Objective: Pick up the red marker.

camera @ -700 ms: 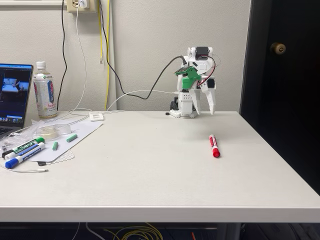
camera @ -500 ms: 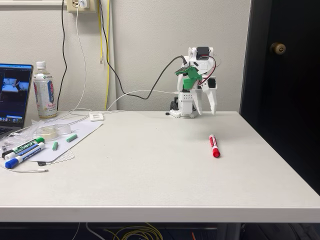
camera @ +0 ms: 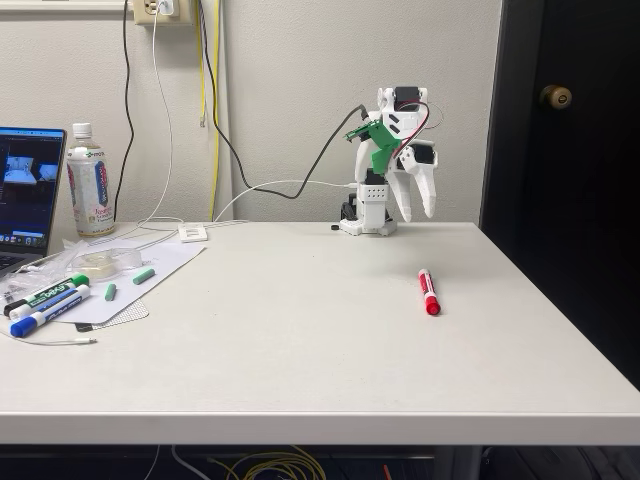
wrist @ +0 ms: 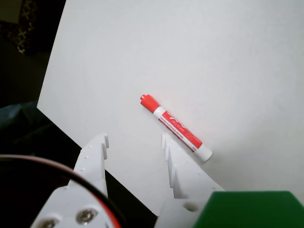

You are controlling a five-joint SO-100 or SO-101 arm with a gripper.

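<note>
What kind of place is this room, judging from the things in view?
Probably an office or a small workroom. A laptop stands open on the white table beside whiteboard markers and a drink bottle, and cables hang down the wall.

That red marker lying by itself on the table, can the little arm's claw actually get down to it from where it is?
Probably yes: the red marker lies alone on bare table, and the gripper hangs open above it.

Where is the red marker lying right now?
In the fixed view the short red-capped whiteboard marker lies alone on the right part of the white table, in front of the arm's raised, open hand; the wrist view shows it untouched.
</note>
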